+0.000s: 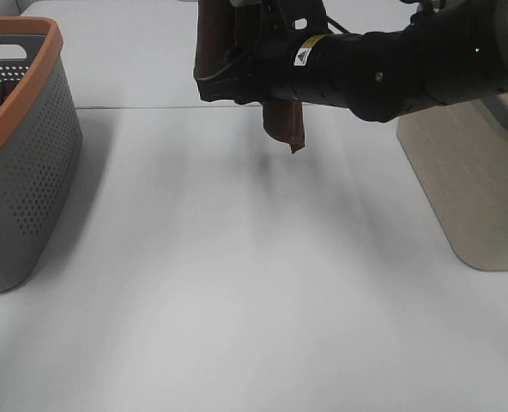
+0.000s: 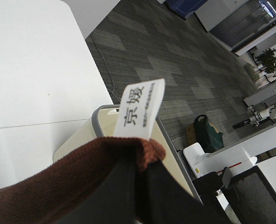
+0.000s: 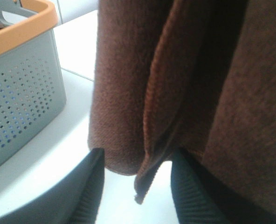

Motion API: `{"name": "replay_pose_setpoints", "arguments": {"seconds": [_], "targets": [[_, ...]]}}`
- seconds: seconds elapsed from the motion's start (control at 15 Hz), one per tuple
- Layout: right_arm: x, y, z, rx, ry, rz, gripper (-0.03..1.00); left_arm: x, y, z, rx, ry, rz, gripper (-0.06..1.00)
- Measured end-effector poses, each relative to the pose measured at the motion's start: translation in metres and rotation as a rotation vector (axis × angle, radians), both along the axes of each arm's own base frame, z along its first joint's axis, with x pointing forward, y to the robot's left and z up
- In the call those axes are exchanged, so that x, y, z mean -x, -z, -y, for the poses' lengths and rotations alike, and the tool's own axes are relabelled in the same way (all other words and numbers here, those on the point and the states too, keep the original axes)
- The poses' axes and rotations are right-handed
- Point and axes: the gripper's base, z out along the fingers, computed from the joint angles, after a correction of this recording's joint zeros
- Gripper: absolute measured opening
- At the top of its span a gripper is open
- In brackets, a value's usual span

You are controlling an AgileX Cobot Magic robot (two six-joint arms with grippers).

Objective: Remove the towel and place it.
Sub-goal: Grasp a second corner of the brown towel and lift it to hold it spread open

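The left gripper has its two dark fingers closed together on an upper edge of the towel. The brown knit is bunched over one finger and up to the tips. Just beyond those tips the towel's white tag, printed with dark characters, stands up from the pinched hem. Farther out from these jaws sits the grey rim of a beige bin, resting on the white table.

The right gripper grips nothing, and its two ribbed black fingers stand well apart. The cloth hangs in long vertical folds straight ahead of the jaws and fills the gap between the fingertips. Its lower hem ends about level with the tips, and one narrow corner drops a little lower between them. Whether the fabric touches either finger cannot be told. Off to the outer side of one finger, well clear of the jaws, stands a grey perforated basket with an orange rim.

From the high camera, the right arm reaches in from the right across the top of the picture. The towel hangs around the arm's forward end, with one fold rising out of view above it and a pointed corner dangling below it, off the table and well apart from the basket.
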Motion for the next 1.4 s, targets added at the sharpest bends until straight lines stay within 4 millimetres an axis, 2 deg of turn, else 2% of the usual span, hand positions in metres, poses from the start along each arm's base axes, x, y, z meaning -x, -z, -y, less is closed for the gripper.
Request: {"name": "replay_pose_setpoints", "arguments": {"seconds": [0.27,0.6,1.4], "targets": [[-0.0019,0.0038,0.0001,-0.019,0.023,-0.010,0.45,0.0005,-0.0005,0.0006,0.006,0.008,0.001,0.01],[-0.0040,0.0037,0.0037,0.037,0.044,0.026,0.37,0.0005,-0.0005,0.0006,0.002,0.009,0.006,0.01],[-0.0100,-0.0037,0.0062,0.012,0.101,0.105,0.36,0.0025,-0.0025,0.0027,0.037,0.035,-0.002,0.01]]}}
